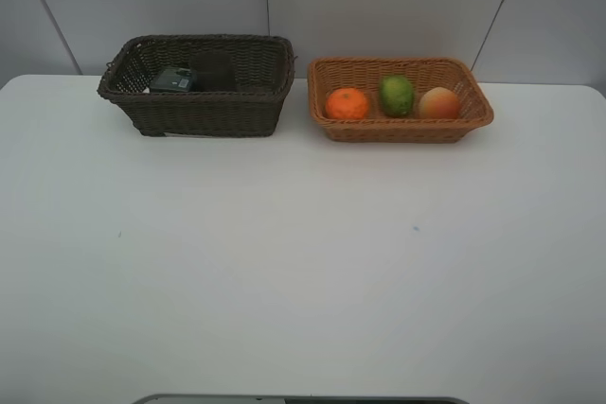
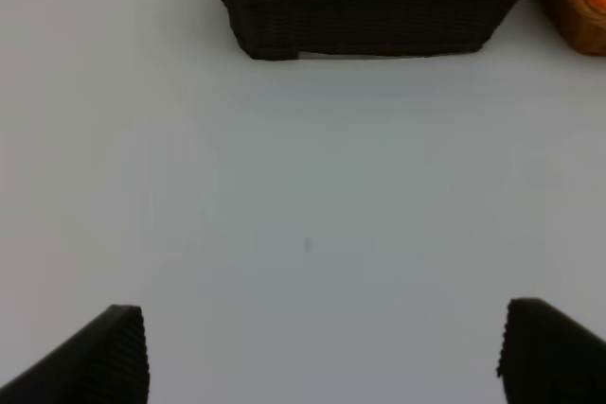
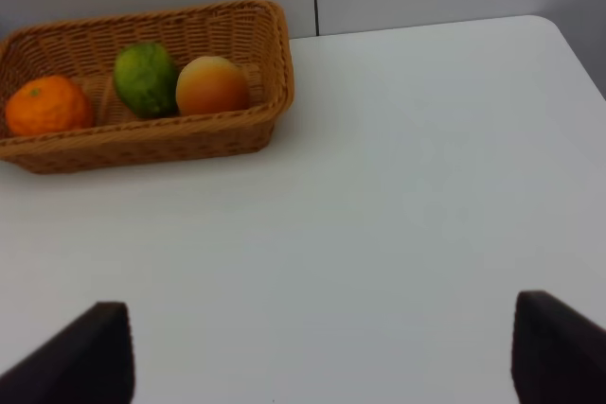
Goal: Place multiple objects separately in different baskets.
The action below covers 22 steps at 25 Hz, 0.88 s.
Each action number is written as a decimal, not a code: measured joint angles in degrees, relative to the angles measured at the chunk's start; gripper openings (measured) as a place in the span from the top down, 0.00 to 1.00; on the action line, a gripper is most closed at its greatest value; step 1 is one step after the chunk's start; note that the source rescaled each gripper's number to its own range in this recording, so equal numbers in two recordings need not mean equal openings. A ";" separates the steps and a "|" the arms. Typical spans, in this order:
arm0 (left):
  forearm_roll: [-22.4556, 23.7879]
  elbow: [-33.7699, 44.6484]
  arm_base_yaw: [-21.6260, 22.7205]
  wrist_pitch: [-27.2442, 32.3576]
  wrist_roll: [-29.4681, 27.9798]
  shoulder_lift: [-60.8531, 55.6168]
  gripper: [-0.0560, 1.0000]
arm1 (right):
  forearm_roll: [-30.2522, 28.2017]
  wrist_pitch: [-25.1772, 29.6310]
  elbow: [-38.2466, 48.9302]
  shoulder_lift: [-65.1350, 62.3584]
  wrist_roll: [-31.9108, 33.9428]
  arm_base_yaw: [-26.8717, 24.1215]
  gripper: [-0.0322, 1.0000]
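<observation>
On a white table (image 1: 303, 272), we see fruit in the tan basket (image 1: 400, 128), a grey-green boxy device and a black object in the dark basket (image 1: 204, 113); both grippers (image 2: 322, 352) (image 3: 322, 352) spread, empty.

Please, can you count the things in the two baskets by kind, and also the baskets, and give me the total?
Fruits: 3, an orange, a green fruit and a red-orange fruit, all in the light basket.
Baskets: 2, the light one and the dark basket.
Other things: 2, a grey-green boxy device and a black object in the dark basket.
Total: 7.
</observation>
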 joint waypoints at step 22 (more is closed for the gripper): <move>0.00 0.00 0.00 0.00 0.38 0.00 0.04 | 0.00 0.00 0.00 0.00 0.00 0.00 0.22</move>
